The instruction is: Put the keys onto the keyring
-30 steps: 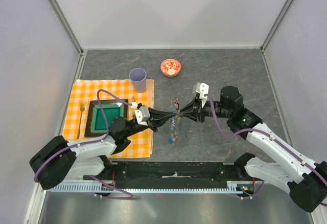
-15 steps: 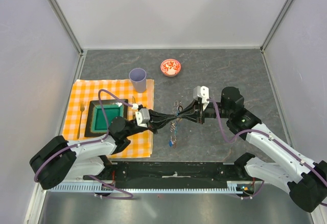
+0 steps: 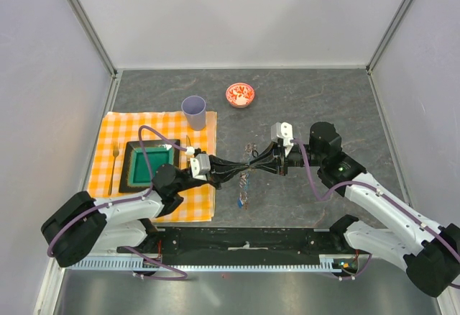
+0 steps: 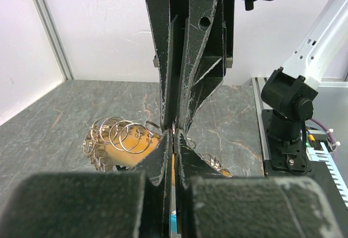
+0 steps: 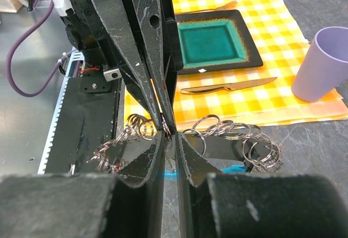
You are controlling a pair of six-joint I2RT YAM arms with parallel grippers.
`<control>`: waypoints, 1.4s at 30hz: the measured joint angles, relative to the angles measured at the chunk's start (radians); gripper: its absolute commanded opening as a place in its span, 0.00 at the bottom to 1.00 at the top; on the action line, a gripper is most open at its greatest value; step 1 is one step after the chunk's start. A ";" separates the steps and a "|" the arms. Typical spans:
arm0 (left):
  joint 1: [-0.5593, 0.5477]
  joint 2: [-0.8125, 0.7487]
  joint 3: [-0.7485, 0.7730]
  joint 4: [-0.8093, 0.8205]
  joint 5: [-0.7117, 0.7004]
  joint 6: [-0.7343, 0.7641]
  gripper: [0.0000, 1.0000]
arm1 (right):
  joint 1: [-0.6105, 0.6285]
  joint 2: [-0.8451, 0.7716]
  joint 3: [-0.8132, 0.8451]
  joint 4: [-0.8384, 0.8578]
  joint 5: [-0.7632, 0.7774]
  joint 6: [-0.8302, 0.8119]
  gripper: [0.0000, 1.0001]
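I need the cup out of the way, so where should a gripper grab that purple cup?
Probably one finger inside the rim, one outside, coming straight down: the purple cup stands upright, mouth open, and its tapered wall could slip from a side pinch.

A grey stone-look table (image 3: 323, 99) holds an orange checked cloth (image 3: 118, 124) with a teal square plate (image 3: 152, 164), fork (image 3: 113, 164), table knife (image 5: 228, 86) and lilac cup (image 3: 193, 111). A red patterned bowl (image 3: 240, 95) sits apart, farther back.
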 measured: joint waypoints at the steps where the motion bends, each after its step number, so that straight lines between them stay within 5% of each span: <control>1: 0.000 -0.001 0.000 0.000 0.002 0.000 0.02 | 0.000 0.001 0.000 0.000 -0.004 0.000 0.18; 5: 0.000 -0.003 0.000 0.000 0.009 0.000 0.02 | -0.002 0.002 0.000 0.000 -0.017 -0.001 0.02; 8: 0.000 -0.006 0.000 0.000 0.014 0.000 0.02 | -0.004 0.002 0.000 0.001 -0.023 -0.006 0.00; 14: 0.000 -0.013 0.000 -0.016 0.012 0.012 0.28 | -0.003 0.002 0.011 -0.043 -0.003 -0.020 0.00; 16: 0.000 -0.031 0.000 -0.045 -0.001 0.035 0.30 | -0.002 0.009 0.036 -0.118 0.030 -0.037 0.00; 24: 0.000 -0.101 0.000 -0.232 -0.092 0.185 0.38 | 0.017 0.081 0.237 -0.469 0.256 -0.152 0.00; 29: 0.000 -0.117 0.000 -0.307 -0.119 0.246 0.39 | 0.164 0.183 0.436 -0.697 0.484 -0.269 0.00; 36: 0.000 -0.161 -0.017 -0.346 -0.133 0.299 0.42 | 0.279 0.324 0.597 -0.910 0.761 -0.351 0.00; 42: 0.000 -0.158 -0.041 -0.344 -0.138 0.306 0.42 | 0.315 0.387 0.627 -1.013 0.849 -0.370 0.00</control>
